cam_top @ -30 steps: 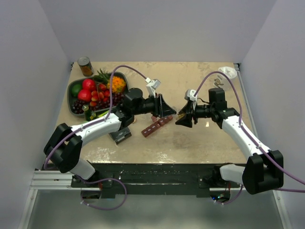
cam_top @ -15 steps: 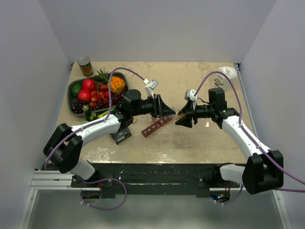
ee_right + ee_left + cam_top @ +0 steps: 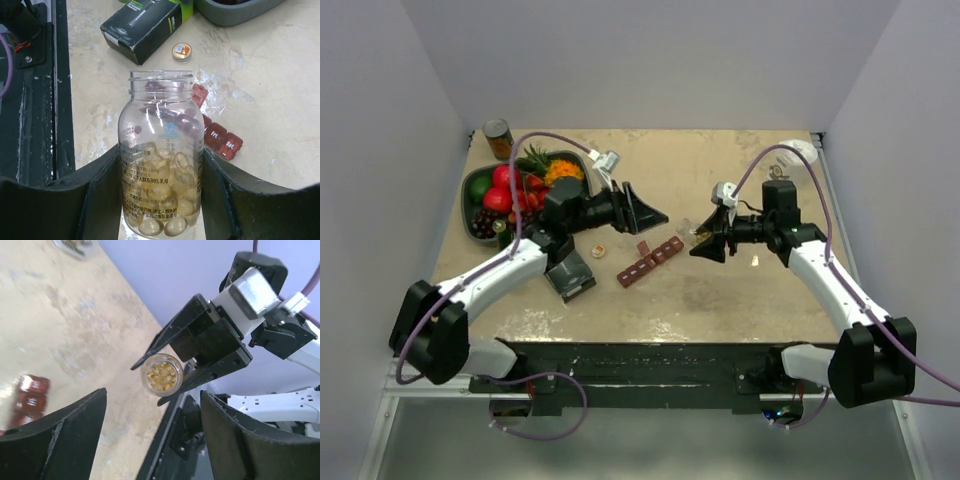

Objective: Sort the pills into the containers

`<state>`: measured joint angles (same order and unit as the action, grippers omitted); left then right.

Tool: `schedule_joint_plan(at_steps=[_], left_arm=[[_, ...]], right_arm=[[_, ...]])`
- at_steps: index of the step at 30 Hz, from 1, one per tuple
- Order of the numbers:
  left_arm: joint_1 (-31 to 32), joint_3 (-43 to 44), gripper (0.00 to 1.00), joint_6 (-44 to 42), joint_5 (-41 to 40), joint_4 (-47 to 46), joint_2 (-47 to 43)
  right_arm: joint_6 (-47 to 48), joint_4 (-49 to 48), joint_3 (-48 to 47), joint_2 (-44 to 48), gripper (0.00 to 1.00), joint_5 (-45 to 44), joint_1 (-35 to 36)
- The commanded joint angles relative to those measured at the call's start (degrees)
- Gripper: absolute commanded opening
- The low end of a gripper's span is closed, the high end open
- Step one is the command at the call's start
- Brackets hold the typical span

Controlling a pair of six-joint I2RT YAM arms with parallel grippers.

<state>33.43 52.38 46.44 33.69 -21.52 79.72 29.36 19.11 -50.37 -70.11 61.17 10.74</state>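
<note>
A: Pills (image 3: 160, 200)?

B: Yellowish, translucent ovals, heaped in the lower half of a clear bottle (image 3: 161, 150) with printed text on its side. Threaded neck, no cap on it. The mouth points left, and the left wrist view looks straight into it.

A: Where is it?

B: Off the bench (image 3: 740, 300), mid-scene, just right of the far end of the pill organiser (image 3: 650, 260). That is a dark red strip of small square compartments lying at a slant at the bench centre. One lid near its middle looks raised.

A: Right fingers (image 3: 105, 190)?

B: Pinching the bottle across its body, one pad on each side.

A: Left fingers (image 3: 75, 430)?

B: Spread wide, nothing between them, touching nothing. They point at the bottle mouth from the left, clear of it, and sit near the fruit bowl (image 3: 472, 185).

A: Anything else on the surface?

B: A small round cap (image 3: 598, 249) lies on the bench left of the strip. A black box (image 3: 572, 275) sits nearer, by the left arm. A tin can (image 3: 499, 139) stands at the far left corner. The bench top is mottled beige stone, and plain pale walls close it in on three sides.
</note>
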Motion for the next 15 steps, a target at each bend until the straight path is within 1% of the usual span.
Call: schedule_joint_plan(at_steps=[1,3,4,6,7,9,10,11,12,13,14,15], left_arm=[[-5.56,4.13,0.82,-8.61,-0.46,4.79,-10.0],[-8.19,5.36,0.87,-12.14,-3.52,8.32,-12.74],[-8.81,5.8,0.89,-16.25,-4.76,11.99,-15.01],[-9.87,6.59,0.92,-20.14,-9.05,16.05,-16.79],[-9.96,6.59,0.93,-23.29,-10.21,18.68,-18.27],[-10.14,6.51,0.93,-25.51,-13.02,21.16,-19.25],[-10.23,6.25,0.93,-26.82,-13.56,23.6,-20.3],[-10.23,5.98,0.93,-27.27,-14.0,24.15,-20.74],[-10.14,5.11,0.93,-27.36,-14.35,24.5,-21.88],[-10.14,4.49,0.93,-27.62,-14.7,24.51,-22.5],[-10.14,3.88,0.93,-27.54,-14.97,24.42,-23.12],[-10.14,2.39,0.93,-27.63,-15.67,24.07,-24.6]], right_arm=[[0.69,2.15,-9.28,0.15,0.01,0.71,-0.2],[-0.18,3.47,-12.98,-0.73,0.01,-0.6,-0.2],[-0.97,3.47,-17.35,-1.08,0.01,-2.18,-0.2],[-6.84,0.95,-22.38,-2.92,0.01,-4.9,-0.2],[-9.13,0.23,-28.76,-3.63,0.01,-7.79,-0.28],[-14.58,-1.35,-36.51,-6.95,0.01,-11.75,-0.28],[-17.04,-2.93,-43.95,-8.02,0.01,-13.69,-0.46],[-22.02,-4.94,-47.16,-8.64,0.02,-18.32,-1.33],[-24.68,-9.66,-52.67,-9.69,0.02,-20.45,-1.95],[-27.49,-12.49,-54.64,-9.96,0.02,-22.74,-2.91],[-34.31,-15.92,-56.05,-10.05,0.02,-26.33,-5.36],[-38.03,-22.04,-57.55,-9.96,0.02,-28.71,-6.69]])
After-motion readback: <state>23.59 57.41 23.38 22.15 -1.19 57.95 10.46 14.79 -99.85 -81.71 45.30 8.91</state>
